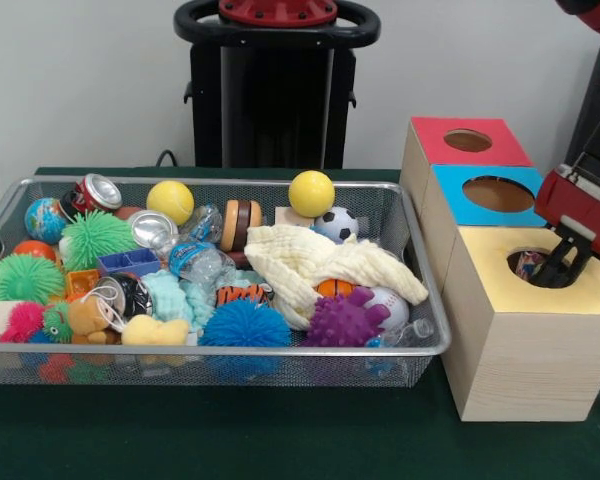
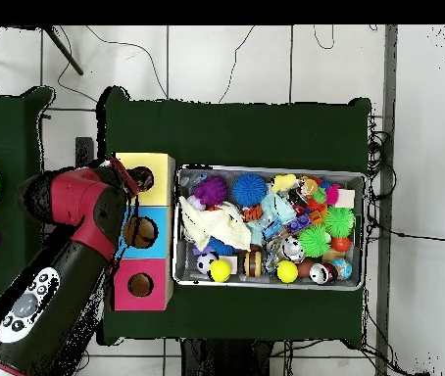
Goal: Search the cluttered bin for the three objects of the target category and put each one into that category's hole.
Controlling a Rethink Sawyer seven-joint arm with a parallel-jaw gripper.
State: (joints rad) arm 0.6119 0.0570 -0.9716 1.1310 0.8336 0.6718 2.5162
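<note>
The wire mesh bin (image 1: 210, 360) is crowded with toys and also shows in the overhead view (image 2: 271, 285). My gripper (image 1: 565, 272) hangs at the right over the yellow-topped cube (image 1: 580, 300), its black tips dipped into the round hole (image 1: 520, 274). The jaws stand spread, holding nothing. A small multicoloured printed fabric piece (image 1: 528, 263) lies inside the hole just left of the tips. In the overhead view my gripper (image 2: 128, 182) sits at the yellow cube's hole (image 2: 146, 179). No other printed piece shows clearly among the clutter.
The blue-topped cube (image 1: 500, 205) and the red-topped cube (image 1: 465, 150) stand behind the yellow one. In the bin a plain cream cloth (image 1: 310, 262) covers balls at the right; yellow balls (image 1: 311, 192), spiky balls (image 1: 245, 322), cans and bottles fill the rest.
</note>
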